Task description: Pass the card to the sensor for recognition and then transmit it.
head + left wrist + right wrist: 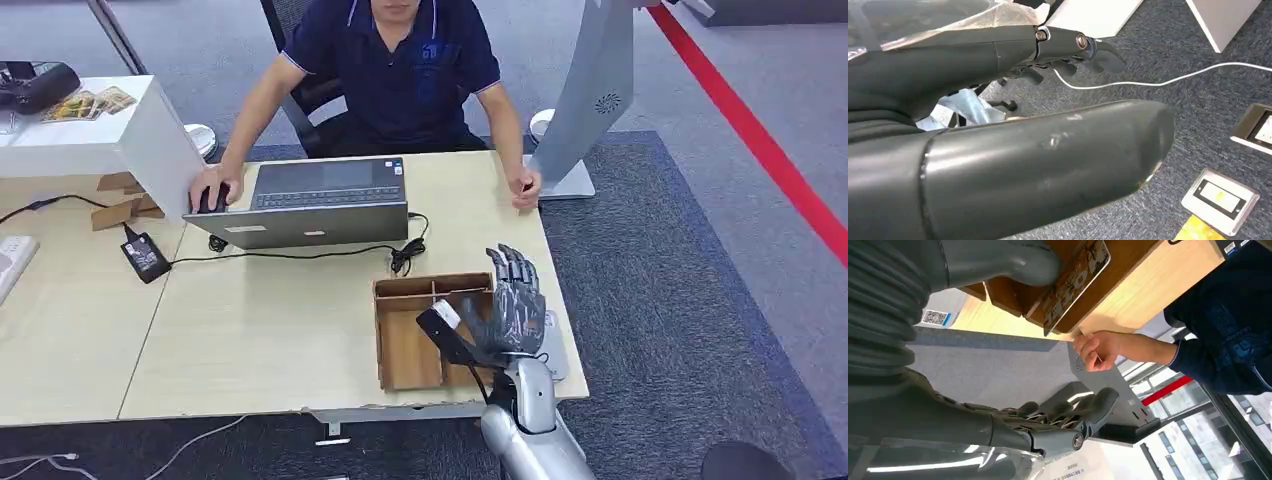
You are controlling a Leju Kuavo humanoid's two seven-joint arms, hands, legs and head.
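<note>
wooden desk with seated person at laptop, divided wooden tray near the front edge, right hand open at the tray's right side, the card resting in the tray, left hand hanging over carpet, grip unclear.

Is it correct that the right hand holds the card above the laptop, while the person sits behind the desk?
Not quite. The right hand is open and holds no card; it is at the right side of the wooden tray near the desk's front edge, not above the laptop, which sits further back, in front of the person. The head view shows this; the rest is correct.
</note>
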